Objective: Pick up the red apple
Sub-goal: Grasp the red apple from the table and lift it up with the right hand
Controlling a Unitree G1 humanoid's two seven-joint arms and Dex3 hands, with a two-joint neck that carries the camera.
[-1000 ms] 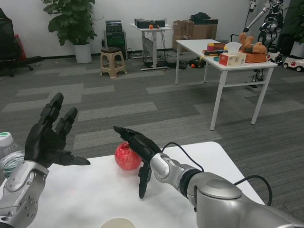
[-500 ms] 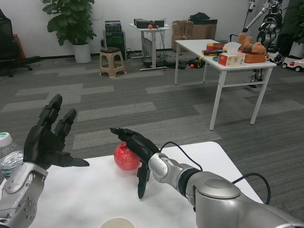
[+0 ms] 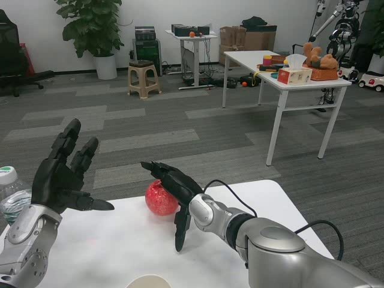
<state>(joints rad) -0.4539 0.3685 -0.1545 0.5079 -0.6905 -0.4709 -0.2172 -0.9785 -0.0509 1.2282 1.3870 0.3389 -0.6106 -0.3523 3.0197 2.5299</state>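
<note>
Head view: the red apple [image 3: 159,198] sits on the white table [image 3: 120,240] near its far edge. The right hand [image 3: 174,192] lies against the apple's right side, fingers spread over its top and one finger pointing down toward the tabletop; it does not clasp the fruit. The left hand [image 3: 60,177] is raised at the left, fingers apart and holding nothing. A clear water bottle [image 3: 11,195] stands at the left edge, a paper cup rim [image 3: 148,281] at the bottom

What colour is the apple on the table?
The apple is red, best seen in the head view, beside the right hand.
</note>
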